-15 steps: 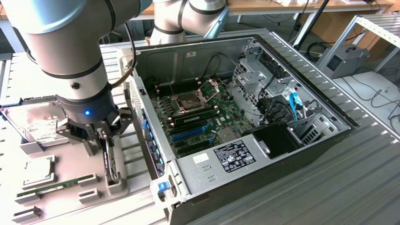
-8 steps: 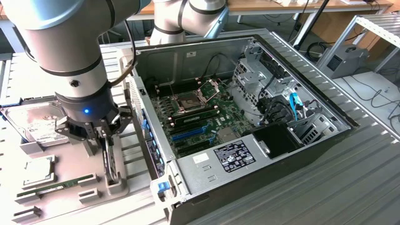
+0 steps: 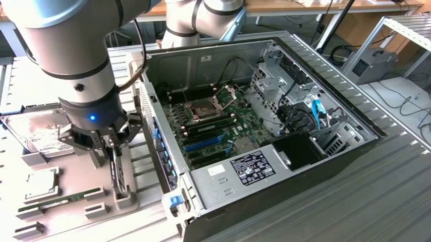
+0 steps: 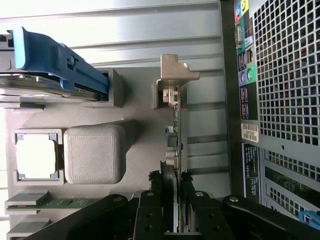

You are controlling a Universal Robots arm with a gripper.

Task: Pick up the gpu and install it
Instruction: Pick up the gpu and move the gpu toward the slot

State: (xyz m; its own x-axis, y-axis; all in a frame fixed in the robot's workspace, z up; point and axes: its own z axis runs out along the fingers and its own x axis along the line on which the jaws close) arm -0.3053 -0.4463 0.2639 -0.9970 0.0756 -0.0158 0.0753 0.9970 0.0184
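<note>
An open computer case point(image 3: 350, 151) lies on the ribbed metal table point(image 3: 377, 201), and in it we see the green motherboard point(image 3: 222, 121) with a labelled power supply point(image 3: 249, 169) in the corner. Beside the case a grey moulded tray point(image 4: 135, 145) holds a hard drive point(image 3: 40, 131) in a blue bracket, a CPU point(image 4: 36, 156) in a square pocket and a RAM stick point(image 4: 65, 202) in a narrow groove. The gpu point(image 4: 173, 145) stands on edge in a slot along the tray's edge nearest the case. We see it edge-on, thin and dark, its silver end bracket seated in a grey post. The gripper point(image 4: 172, 182) pinches the card, one finger on each face.
</note>
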